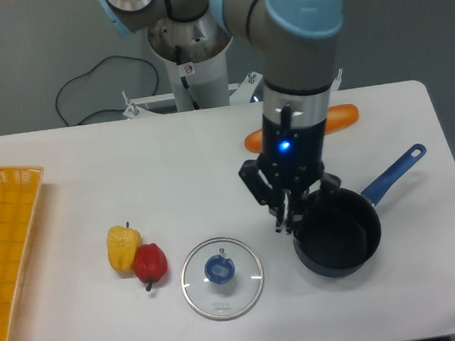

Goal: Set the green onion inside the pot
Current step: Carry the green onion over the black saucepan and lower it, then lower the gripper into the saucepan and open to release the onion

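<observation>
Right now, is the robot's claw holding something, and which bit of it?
The gripper looks closed beside the pot, but whatever it pinches is too thin to make out, so I cannot tell.

White table (69,176); pot (336,233), lid (222,278)

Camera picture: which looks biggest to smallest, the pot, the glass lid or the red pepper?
1. The pot, counting its long blue handle.
2. The glass lid, slightly smaller than the pot's round bowl.
3. The red pepper, clearly the smallest.
</observation>
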`<state>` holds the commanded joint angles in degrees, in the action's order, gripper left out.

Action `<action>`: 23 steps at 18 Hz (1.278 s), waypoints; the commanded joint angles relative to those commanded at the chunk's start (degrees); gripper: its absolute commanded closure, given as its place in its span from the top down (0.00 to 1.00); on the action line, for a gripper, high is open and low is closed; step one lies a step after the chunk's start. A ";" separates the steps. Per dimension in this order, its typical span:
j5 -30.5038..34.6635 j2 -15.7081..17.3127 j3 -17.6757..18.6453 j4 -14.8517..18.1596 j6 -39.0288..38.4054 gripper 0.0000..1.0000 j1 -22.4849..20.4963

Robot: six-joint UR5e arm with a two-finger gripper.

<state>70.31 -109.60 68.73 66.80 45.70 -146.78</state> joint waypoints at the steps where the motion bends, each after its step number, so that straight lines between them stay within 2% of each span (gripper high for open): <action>1: 0.09 -0.09 0.00 -0.09 -0.09 0.12 -0.09; 2: 0.09 -0.09 0.52 -0.44 -0.26 0.12 -0.44; 5: 0.09 -0.09 1.76 -4.56 -2.01 0.12 -1.49; 9: 0.00 -0.26 1.85 -5.36 -2.11 0.13 -2.98; 15: 0.00 -0.61 2.11 -8.35 -2.81 0.13 -4.22; 23: 0.09 -1.76 2.55 -10.37 -3.08 0.14 -4.31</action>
<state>70.40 -111.35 71.28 56.43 42.63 -151.08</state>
